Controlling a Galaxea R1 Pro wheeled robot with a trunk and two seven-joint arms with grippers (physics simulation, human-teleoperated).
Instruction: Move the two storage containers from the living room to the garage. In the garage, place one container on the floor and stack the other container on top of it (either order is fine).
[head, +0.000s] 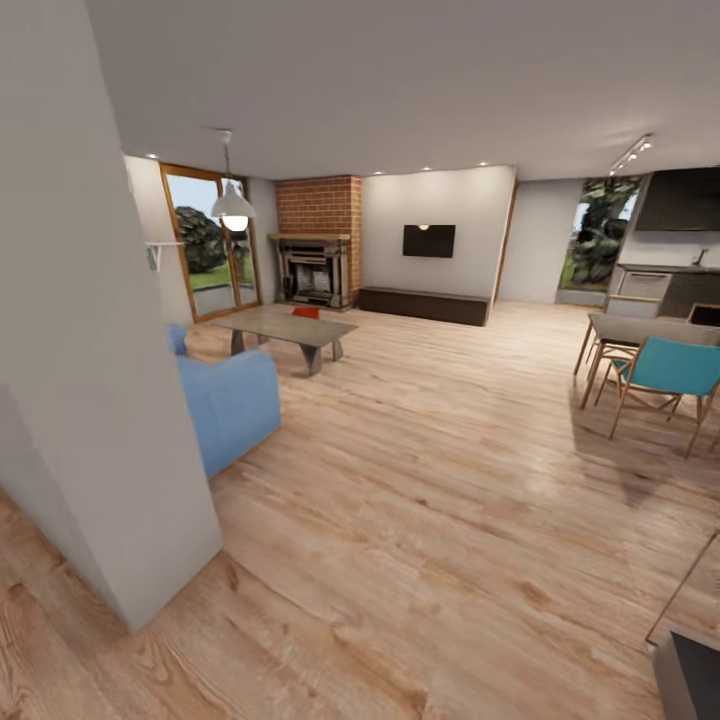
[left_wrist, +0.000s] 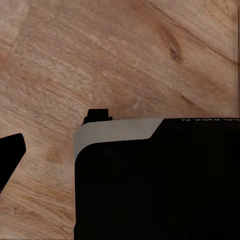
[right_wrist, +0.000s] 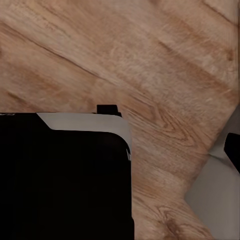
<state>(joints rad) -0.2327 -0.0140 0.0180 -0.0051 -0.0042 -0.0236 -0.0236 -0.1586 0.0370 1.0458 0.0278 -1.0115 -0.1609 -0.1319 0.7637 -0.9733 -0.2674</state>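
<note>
While the robot looks out from beside a big grey wall (head: 90, 330), the living room (head: 420, 300) spreads out ahead. Its light wood plank floor (head: 430, 480) is the biggest thing, running all the way to the far wall. A blue sofa (head: 228, 400) sits close by, partly hidden behind the grey wall. Past the sofa stands a low table (head: 290, 330), and a small orange-red thing shows from behind it, which looks like one storage container (head: 306, 312); it is too far off to see well. Behind the table is a brick fireplace (head: 318, 245), with wood-framed glass doors (head: 212, 245) on its left side and a dark TV (head: 429, 241) on the white wall to its right. A long dark bench (head: 425, 305) runs under the TV. Over on the right side stands a dining table (head: 650, 332) with a teal chair (head: 668, 372) next to it. A white lamp (head: 232, 207) hangs from the ceiling.

Each wrist view shows the plank floor and a big black robot part with a grey edge. I cannot tell whether the left gripper or the right gripper is open or closed.
</note>
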